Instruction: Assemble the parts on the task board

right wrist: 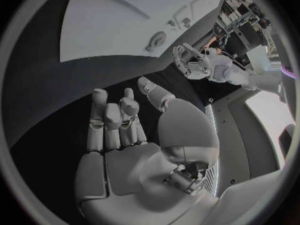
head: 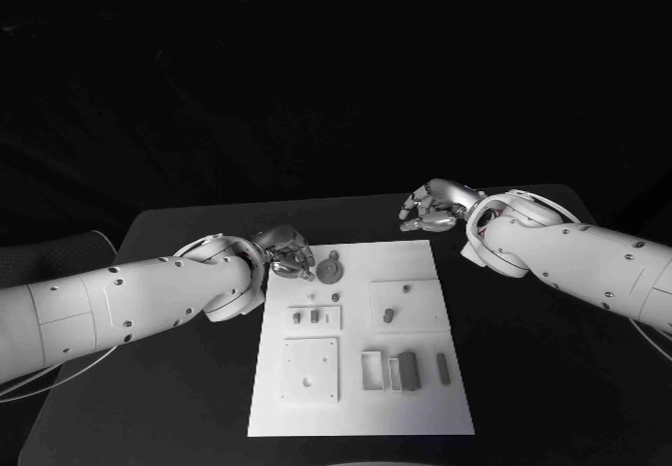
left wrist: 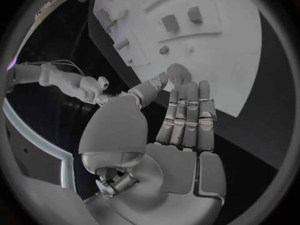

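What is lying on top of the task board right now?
On the task board lie small grey parts and a round disc near its far edge. The left robot hand hovers beside the disc; contact cannot be told.

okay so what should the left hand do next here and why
Probably ease the left hand a little toward the round part and close on it. That part lies loose on the task board just beside the fingers, and the hand holds nothing.
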### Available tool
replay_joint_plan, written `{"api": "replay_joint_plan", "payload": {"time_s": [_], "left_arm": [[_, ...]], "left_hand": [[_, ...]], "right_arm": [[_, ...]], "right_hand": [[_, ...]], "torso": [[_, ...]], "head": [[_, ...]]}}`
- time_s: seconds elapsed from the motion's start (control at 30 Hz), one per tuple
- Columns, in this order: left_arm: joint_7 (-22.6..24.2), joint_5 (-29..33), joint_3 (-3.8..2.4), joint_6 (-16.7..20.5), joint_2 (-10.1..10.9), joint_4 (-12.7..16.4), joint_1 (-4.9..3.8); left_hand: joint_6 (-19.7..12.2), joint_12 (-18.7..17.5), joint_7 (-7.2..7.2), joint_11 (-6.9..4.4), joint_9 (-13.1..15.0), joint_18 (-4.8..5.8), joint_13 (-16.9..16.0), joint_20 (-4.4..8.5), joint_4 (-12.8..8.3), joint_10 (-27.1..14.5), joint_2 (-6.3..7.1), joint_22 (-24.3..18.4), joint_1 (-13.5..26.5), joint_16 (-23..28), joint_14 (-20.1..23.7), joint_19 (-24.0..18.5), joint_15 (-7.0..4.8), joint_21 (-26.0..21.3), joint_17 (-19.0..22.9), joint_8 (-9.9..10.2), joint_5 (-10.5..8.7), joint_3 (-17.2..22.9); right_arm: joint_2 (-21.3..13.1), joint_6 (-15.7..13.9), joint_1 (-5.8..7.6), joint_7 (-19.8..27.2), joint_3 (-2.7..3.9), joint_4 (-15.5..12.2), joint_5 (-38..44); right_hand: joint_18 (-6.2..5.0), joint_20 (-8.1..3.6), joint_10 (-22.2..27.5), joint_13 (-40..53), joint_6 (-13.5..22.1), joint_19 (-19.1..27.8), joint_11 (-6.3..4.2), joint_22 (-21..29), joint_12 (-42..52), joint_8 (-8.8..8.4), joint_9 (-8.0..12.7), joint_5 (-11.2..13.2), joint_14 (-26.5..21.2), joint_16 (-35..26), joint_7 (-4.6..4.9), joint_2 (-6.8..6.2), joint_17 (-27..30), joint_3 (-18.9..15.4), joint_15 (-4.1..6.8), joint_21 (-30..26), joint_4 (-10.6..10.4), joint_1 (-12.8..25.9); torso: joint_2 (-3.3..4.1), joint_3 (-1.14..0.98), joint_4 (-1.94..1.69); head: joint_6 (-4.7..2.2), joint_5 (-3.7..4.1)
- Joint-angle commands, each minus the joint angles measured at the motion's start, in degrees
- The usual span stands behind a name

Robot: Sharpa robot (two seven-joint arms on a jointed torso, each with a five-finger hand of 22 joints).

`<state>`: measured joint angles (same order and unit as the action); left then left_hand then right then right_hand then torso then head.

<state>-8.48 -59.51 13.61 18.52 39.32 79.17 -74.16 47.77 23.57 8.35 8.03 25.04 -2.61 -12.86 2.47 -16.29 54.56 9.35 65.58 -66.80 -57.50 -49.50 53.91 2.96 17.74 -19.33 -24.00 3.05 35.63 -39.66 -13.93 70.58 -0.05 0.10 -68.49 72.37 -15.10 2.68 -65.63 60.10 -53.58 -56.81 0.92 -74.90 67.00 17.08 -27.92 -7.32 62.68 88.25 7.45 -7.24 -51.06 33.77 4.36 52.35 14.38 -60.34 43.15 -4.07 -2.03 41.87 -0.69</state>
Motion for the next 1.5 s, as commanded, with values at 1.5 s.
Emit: {"api": "replay_joint_plan", "payload": {"time_s": [1.5], "left_arm": [[11.62,-30.14,0.04,-0.92,-6.60,-6.92,5.36]], "left_hand": [[4.03,-15.04,-0.83,-2.36,-3.03,-7.02,4.59,4.24,-0.04,10.40,0.60,10.76,-2.45,-21.07,-17.64,20.30,-3.84,16.67,-9.02,3.66,2.71,-3.38]], "right_arm": [[0.12,0.71,-0.25,0.47,0.02,-0.06,-0.08]], "right_hand": [[0.10,0.07,0.29,-0.09,0.20,0.17,0.25,-0.96,0.13,-0.22,-0.10,-0.23,0.00,-0.11,0.13,-0.16,0.06,0.03,0.31,-0.32,-0.47,0.45]], "torso": [[0.08,0.06,0.03]], "head": [[0.83,0.94]]}}
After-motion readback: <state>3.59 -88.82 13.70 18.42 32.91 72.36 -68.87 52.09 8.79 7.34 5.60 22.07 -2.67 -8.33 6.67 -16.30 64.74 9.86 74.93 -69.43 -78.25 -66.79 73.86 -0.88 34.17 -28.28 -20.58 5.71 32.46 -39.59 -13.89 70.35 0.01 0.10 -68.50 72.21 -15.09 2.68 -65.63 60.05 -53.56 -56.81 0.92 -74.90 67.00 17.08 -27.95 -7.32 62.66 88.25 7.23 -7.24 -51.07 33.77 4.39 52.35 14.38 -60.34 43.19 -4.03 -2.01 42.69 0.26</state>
